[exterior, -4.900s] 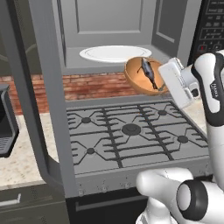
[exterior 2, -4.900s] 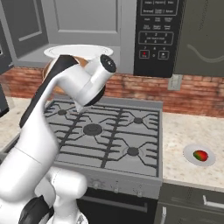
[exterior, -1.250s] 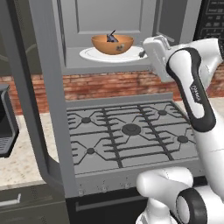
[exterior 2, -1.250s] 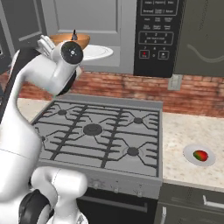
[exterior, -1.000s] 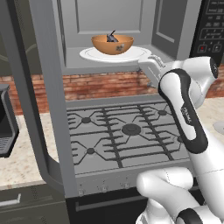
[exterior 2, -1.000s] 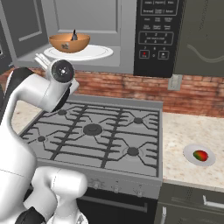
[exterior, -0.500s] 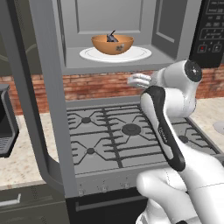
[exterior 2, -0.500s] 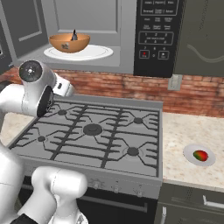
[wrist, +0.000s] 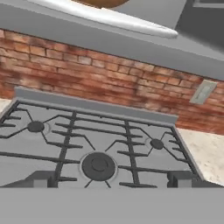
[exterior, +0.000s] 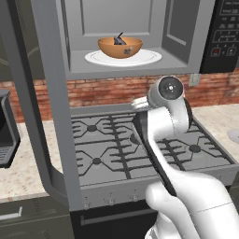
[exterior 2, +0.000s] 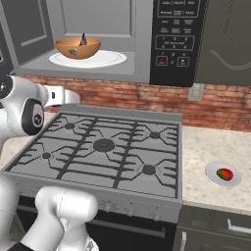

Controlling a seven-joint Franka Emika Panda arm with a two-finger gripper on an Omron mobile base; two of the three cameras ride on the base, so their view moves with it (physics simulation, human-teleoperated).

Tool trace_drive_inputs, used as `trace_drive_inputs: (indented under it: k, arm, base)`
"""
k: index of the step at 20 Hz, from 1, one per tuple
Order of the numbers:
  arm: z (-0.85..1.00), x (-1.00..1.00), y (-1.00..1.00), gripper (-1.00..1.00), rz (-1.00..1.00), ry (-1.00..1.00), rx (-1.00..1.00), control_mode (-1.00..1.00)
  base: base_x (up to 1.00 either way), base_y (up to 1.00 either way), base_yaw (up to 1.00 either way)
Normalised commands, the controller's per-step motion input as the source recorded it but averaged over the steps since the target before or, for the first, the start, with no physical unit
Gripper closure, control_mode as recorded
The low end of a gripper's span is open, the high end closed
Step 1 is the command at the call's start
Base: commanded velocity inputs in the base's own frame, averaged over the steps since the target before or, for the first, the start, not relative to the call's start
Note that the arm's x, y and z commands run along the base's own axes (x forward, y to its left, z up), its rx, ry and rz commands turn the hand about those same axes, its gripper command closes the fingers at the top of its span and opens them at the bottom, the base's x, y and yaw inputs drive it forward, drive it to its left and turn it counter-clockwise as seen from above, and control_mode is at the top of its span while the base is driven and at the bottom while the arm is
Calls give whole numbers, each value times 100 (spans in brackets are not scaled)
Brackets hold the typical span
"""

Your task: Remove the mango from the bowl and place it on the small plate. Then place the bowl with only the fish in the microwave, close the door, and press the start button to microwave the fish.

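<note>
Right base view: microwave [exterior 2: 175, 41] panel lettering too small to read.

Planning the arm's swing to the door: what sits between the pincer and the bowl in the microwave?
Nothing solid: in the right base view the pincer hangs over the stove, with open air and the microwave's lower edge up to the bowl.

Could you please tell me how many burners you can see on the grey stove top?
5. One large round centre burner, two at the back, left and right, and two at the front, left and right. None looks hidden in the right base view.
</note>
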Motion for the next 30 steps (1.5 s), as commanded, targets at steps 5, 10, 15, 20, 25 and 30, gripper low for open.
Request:
trace_drive_inputs:
  k: [5, 10, 15, 20, 25, 30]
  arm:
    - [-39, 0, 0, -100, -11, -5, -44, -100]
    - [-26, 0, 0, -100, -11, -11, -41, -100]
    - [-16, 0, 2, -100, -14, -11, -39, -100]
    - [0, -36, 33, -100, -20, -14, -35, -100]
    - [22, -46, 74, -100, -21, -3, -28, -100]
    - [1, -31, 74, -100, -17, -2, -27, -100]
  base:
    - [0, 0, 0]
    - [0, 0, 0]
    - [0, 0, 0]
    - [0, 0, 0]
    - [0, 0, 0]
    - [0, 0, 0]
